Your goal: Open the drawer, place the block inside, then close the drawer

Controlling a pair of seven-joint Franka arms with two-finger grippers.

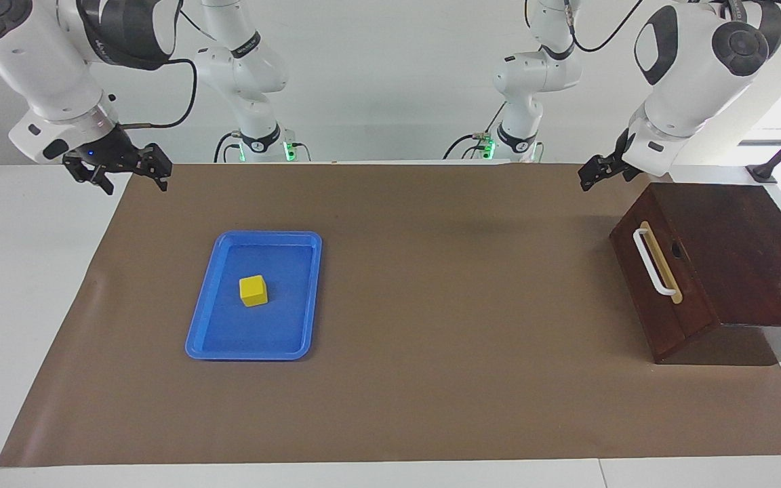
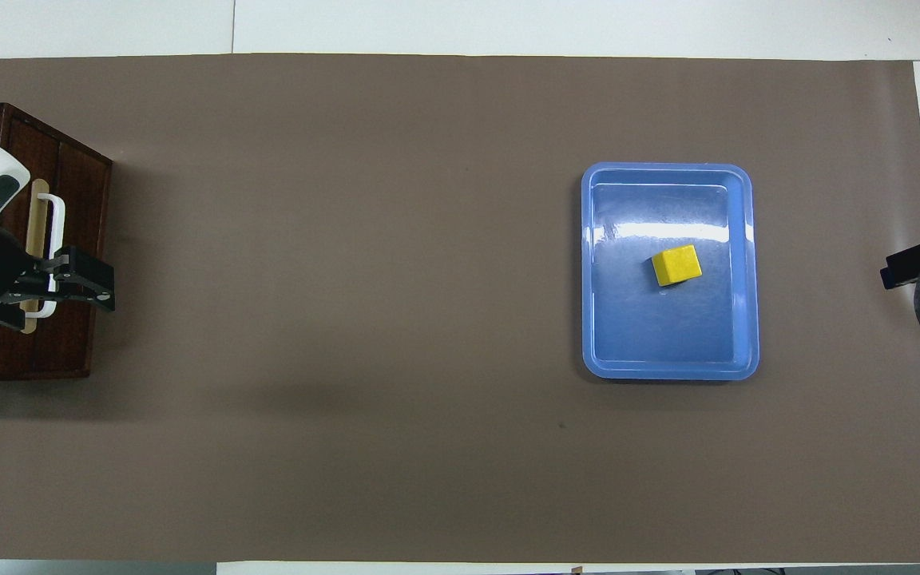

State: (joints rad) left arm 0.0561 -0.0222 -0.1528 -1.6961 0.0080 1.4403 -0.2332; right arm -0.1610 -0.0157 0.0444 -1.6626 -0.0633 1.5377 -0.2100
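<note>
The drawer [image 1: 685,308] is shut in its dark wooden box [image 1: 743,251] at the left arm's end of the table, white bar handle [image 1: 653,261] facing the middle. In the overhead view the drawer [image 2: 81,216] and handle [image 2: 56,231] lie partly under my left arm. The yellow block [image 1: 253,290] [image 2: 676,265] sits in a blue tray [image 1: 255,352] [image 2: 668,369] toward the right arm's end. My left gripper [image 1: 606,173] [image 2: 45,297] hangs open and empty over the box's edge. My right gripper [image 1: 134,180] [image 2: 907,270] waits open over the mat's edge, well apart from the tray.
A brown mat [image 1: 445,379] covers most of the white table [image 1: 24,271]. A wide stretch of bare mat lies between the tray and the box. Both arm bases stand at the robots' edge of the table.
</note>
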